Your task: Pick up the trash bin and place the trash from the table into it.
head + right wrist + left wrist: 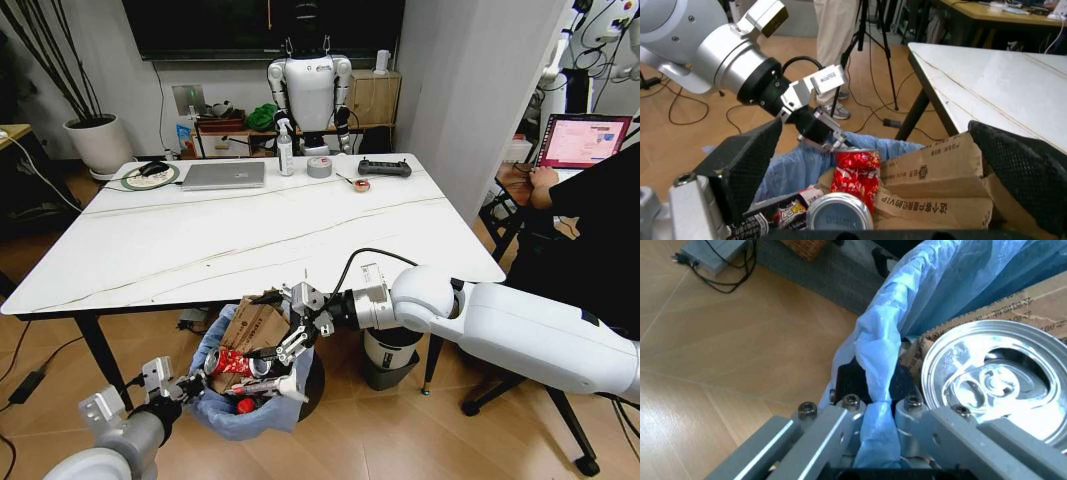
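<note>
- Right hand (292, 335), jaws spread wide and empty, hovered over cardboard (250, 325) in the bin (235, 418), at 6 o'clock below the desk (250, 240) edge.
- Left hand (190, 388), at the bin's 9 o'clock, was clamped on its rim.

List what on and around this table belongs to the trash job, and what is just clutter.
Job:
trash bin, rim clamped by left end effector
brown cardboard, red pack and can in it
right end effector, open over the bin
table

Clutter:
laptop
tape roll
spray bottle
black controller
</note>
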Motion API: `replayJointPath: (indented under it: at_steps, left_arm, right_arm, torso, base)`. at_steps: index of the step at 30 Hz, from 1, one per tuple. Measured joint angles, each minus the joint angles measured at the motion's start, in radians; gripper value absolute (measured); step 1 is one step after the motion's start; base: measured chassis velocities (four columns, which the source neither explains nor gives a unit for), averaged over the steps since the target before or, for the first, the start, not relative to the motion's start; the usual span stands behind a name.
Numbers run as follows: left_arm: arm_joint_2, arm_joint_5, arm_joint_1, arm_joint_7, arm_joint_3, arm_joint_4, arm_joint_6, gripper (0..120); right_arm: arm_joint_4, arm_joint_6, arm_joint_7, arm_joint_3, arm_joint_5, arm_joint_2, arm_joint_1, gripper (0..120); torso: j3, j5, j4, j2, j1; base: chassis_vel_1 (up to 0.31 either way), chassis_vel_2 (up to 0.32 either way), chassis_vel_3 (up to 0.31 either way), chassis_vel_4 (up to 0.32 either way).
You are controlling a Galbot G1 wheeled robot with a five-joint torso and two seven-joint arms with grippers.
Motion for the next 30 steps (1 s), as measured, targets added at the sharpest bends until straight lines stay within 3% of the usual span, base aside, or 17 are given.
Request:
replayJointPath:
  at_steps: [11,16,24,30]
  left_arm:
    - [-0.005,0.002,0.0,0.001,0.001,0.002,0.0,0]
    - [-0.011,0.012,0.013,0.003,0.001,0.002,0.0,0]
    - [-0.025,0.042,0.051,0.01,-0.015,-0.014,0.0,0]
    - [-0.026,0.051,0.053,0.011,-0.018,-0.019,-0.001,0]
  right_arm:
    - [-0.006,0.001,0.009,0.015,0.012,0.0,-0.004,100]
    - [-0.044,-0.001,0.106,0.133,0.092,-0.01,-0.037,100]
    - [-0.061,0.061,0.349,0.346,0.244,-0.112,-0.134,100]
    - [-0.044,0.076,0.377,0.504,0.245,-0.199,-0.276,100]
  torso:
    - [0.0,0.0,0.0,0.0,0.0]
    - [0.0,0.0001,0.0003,0.0,0.0]
    - [0.0,0.0006,0.0002,0.0,0.0]
    - [0.0,0.0002,0.0,0.0,0.0]
  base:
    - [0.0,0.0,0.0,0.0]
    - [0.0,0.0,0.0,0.0]
    - [0.0,0.0,0.0,0.0]
    - [0.0,0.0,0.0,0.0]
